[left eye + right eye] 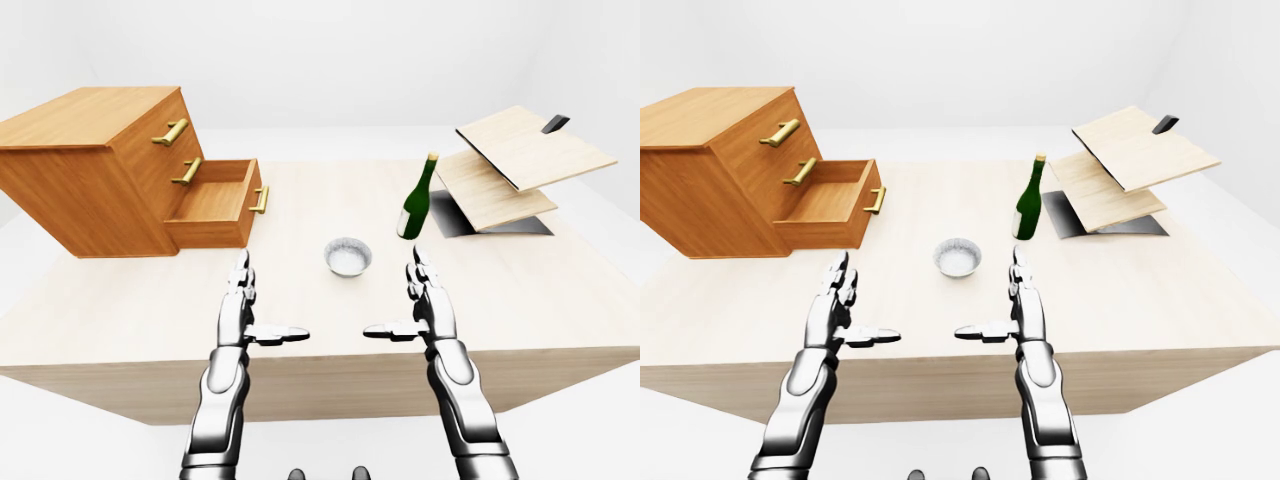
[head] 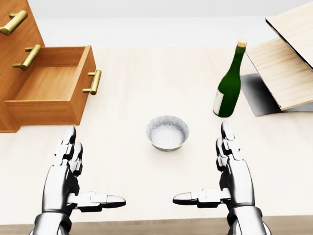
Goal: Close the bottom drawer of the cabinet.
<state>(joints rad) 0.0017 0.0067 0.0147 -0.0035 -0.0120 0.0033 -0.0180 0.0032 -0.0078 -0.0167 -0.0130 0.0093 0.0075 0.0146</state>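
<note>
A wooden cabinet [image 1: 95, 165] with brass handles stands at the left of the table in the left-eye view. Its bottom drawer [image 2: 51, 90] is pulled out, empty inside, with its brass handle [image 2: 94, 82] facing the table's middle. The two upper drawers look pushed in. My left hand [image 2: 73, 169] hovers open over the table at the lower left of the head view, below the drawer and apart from it. My right hand [image 2: 220, 166] is open at the lower right, thumb pointing inward.
A small grey bowl [image 2: 167, 133] sits between my hands, a little above them in the head view. A green bottle [image 2: 229, 85] stands upright at the right. Tilted wooden boards [image 1: 520, 165] over a dark plate lie at the far right.
</note>
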